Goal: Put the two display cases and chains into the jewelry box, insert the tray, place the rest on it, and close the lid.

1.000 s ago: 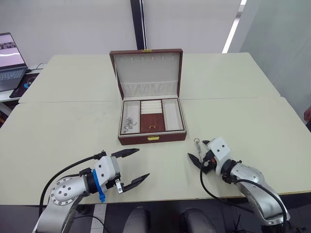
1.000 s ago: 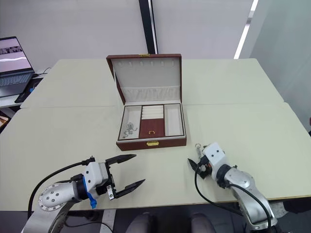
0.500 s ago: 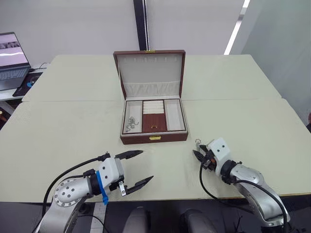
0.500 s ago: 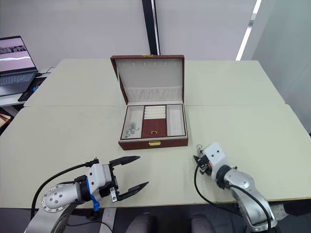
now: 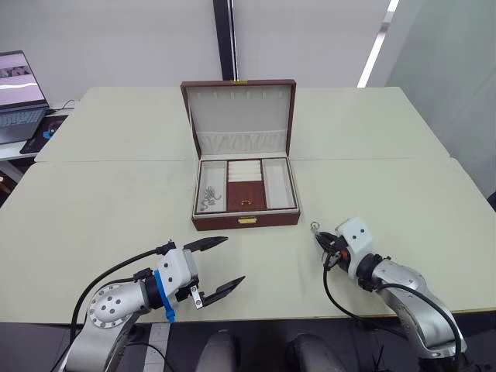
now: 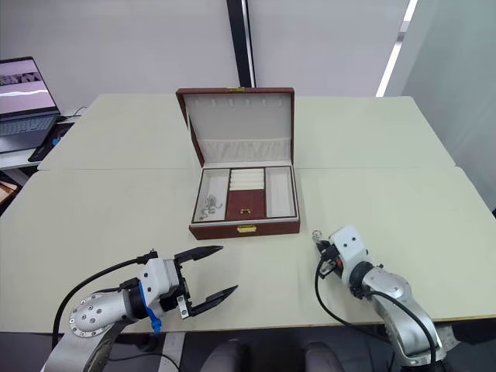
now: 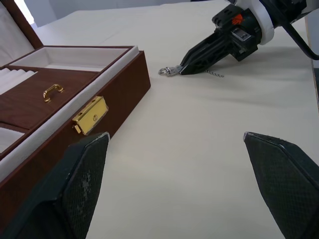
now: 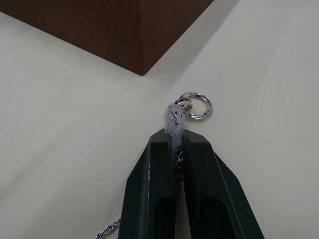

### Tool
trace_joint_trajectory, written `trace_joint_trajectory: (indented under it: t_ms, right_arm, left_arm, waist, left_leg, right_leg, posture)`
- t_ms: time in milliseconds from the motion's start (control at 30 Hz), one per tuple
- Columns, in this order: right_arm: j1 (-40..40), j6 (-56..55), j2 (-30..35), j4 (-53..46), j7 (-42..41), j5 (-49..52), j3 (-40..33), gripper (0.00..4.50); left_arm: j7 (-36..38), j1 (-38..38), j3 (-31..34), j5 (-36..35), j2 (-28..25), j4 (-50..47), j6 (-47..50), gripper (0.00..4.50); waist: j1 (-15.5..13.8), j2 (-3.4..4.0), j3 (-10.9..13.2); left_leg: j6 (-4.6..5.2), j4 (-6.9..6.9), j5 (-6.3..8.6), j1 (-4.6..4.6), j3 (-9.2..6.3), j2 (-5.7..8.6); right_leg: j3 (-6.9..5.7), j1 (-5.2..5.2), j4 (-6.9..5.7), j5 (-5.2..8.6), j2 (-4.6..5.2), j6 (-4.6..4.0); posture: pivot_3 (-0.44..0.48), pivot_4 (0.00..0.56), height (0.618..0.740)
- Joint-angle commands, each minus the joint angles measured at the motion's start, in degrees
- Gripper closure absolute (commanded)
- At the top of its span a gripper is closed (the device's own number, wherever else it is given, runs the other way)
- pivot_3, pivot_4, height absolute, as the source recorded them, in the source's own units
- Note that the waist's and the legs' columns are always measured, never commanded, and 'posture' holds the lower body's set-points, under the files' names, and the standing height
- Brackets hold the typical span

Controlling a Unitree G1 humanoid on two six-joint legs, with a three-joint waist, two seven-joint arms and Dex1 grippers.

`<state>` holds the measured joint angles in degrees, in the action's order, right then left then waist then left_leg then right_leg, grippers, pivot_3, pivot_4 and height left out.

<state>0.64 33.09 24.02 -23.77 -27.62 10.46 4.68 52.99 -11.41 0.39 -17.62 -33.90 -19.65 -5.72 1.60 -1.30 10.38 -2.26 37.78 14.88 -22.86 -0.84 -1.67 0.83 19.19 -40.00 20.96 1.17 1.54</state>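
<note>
The jewelry box stands open mid-table with its tray seated and one chain in the left compartment. Remaining: the silver chain, ring-ended, pinched between the closed fingers of the right gripper just off the box's front right corner. The left gripper hovers wide open, empty. Lid closure is pending

Cream tables, white wall.
</note>
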Motion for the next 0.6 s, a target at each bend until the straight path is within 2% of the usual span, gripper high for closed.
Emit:
trace_joint_trajectory:
  t_ms: [33, 300, 600]
  right_arm:
    - [-1.2, -0.1, 0.4, -3.1, -2.4, 4.0, -2.6, 4.49]
    - [-6.5, 3.0, 0.3, -5.8, -3.7, 9.3, -4.0, 4.49]
    - [-16.8, 8.4, -0.3, -5.6, -2.7, 12.7, -3.8, 4.49]
  left_arm:
    - [-0.9, -0.2, 0.0, -0.4, 0.6, -0.4, -0.5, 0.0]
    - [-3.9, -0.8, 1.0, -0.5, 2.7, -0.4, -0.1, 0.0]
    - [-8.3, -3.8, 1.7, -0.2, 4.4, -1.7, 0.0, 0.0]
  waist:
    - [0.0, 0.01, 0.0]
    - [0.1, 0.02, 0.0]
    - [0.1, 0.03, 0.0]
  left_leg:
    - [0.0, 0.0, 0.0, -0.01, 0.0, 0.0]
    - [0.0, 0.0, 0.0, -0.01, 0.0, -0.01]
    - [0.0, 0.0, 0.0, -0.03, 0.0, -0.02]
  right_leg:
    - [0.01, 0.01, 0.0, 0.0, 0.0, 0.0]
    - [0.0, 0.02, -0.01, 0.0, -0.01, 0.0]
    - [0.0, 0.05, -0.01, 0.0, -0.01, 0.0]
  posture:
    - [0.0, 0.15, 0.74]
    - [0.0, 0.15, 0.74]
    - [0.0, 0.15, 0.74]
